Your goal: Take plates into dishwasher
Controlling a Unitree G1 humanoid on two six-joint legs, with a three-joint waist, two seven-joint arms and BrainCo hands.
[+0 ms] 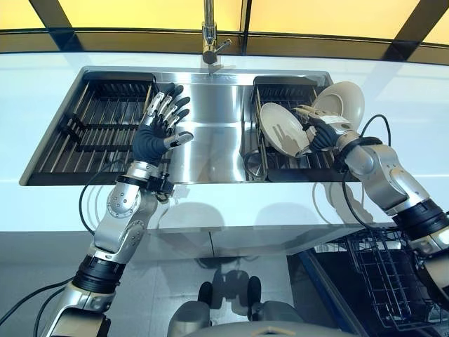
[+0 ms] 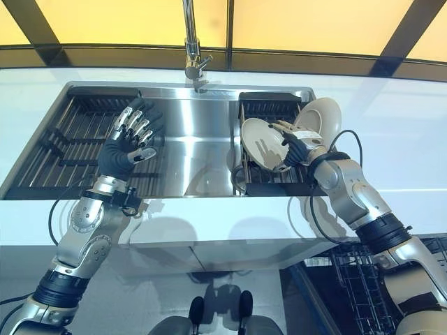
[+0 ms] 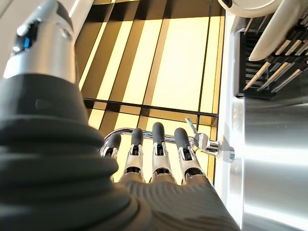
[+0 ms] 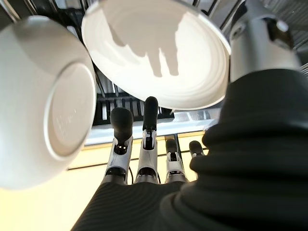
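Right hand (image 1: 321,130) reached in between two white plates standing on edge in the dark sink rack (image 1: 275,163), fingers (image 4: 149,126) straight and spread, not closed on either. Nearer plate (image 1: 282,129) leaning just in front of the palm, face toward it, fingertips near its rim but contact not certain; second plate (image 1: 342,102) just behind the hand, back turned to it. Both propped upright by the rack's tines, presumably so a rim can be pinched from the side rather than pried off a flat surface. Thumb held apart from the fingers, likely ready to close over the nearer plate's edge. Left hand (image 1: 160,126) raised over the steel sink basin (image 1: 210,140), fingers (image 3: 159,144) extended, holding nothing, seemingly parked clear of the work. Dishwasher basket (image 1: 393,281) low beside the right elbow, open and waiting; no plate yet in it as far as visible.
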